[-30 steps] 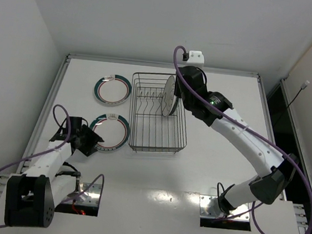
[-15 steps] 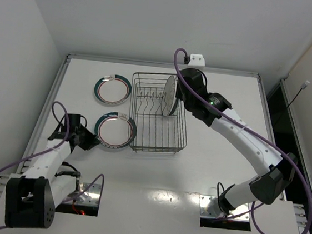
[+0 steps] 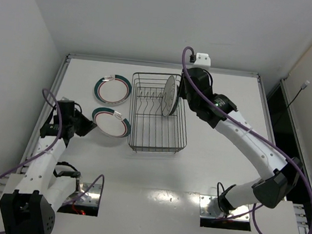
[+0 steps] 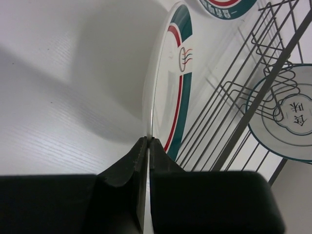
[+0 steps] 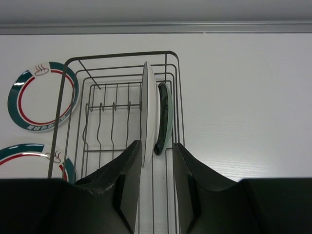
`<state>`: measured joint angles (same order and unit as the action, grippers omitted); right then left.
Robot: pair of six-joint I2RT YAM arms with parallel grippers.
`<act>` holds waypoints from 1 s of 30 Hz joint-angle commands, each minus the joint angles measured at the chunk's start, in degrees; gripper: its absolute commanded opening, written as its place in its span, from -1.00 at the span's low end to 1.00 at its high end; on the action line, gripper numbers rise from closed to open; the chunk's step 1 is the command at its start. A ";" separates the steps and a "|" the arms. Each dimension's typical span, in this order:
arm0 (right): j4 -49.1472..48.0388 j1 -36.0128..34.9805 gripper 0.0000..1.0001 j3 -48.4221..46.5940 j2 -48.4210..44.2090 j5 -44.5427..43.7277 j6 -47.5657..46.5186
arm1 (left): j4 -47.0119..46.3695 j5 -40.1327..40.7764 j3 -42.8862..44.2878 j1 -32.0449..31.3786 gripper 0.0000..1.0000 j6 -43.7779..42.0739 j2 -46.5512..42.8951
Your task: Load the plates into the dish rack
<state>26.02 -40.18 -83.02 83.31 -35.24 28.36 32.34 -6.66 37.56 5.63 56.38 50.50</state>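
Banded plate (image 3: pixel 111 122), left of centre, pinched only at its rim by the left end effector (image 4: pixel 147 140), could slip or clip the dish rack (image 3: pixel 156 149); right end effector (image 5: pixel 156 146) is slightly open.

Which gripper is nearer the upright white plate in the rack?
Right. The right gripper is at the white plate; the left gripper, left of the dish rack, pinches a banded plate.

Two plates (image 3: pixel 169 95) stand in the dish rack (image 3: pixel 155 149), two banded plates (image 3: pixel 113 89) beside it.
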 commanded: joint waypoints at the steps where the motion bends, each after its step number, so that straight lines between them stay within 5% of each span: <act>1: -2.38 0.37 -0.42 0.41 -1.57 1.23 1.08 | 0.97 0.15 1.73 0.44 -1.00 -0.57 -0.75; 30: -2.38 0.37 -0.42 1.46 -0.52 1.76 1.61 | -8.52 2.52 -15.32 0.44 -1.00 0.22 2.15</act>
<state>25.76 -40.12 -81.73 83.29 -33.85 28.80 26.41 -4.62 23.11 5.63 56.23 52.31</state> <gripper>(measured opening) 0.291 0.001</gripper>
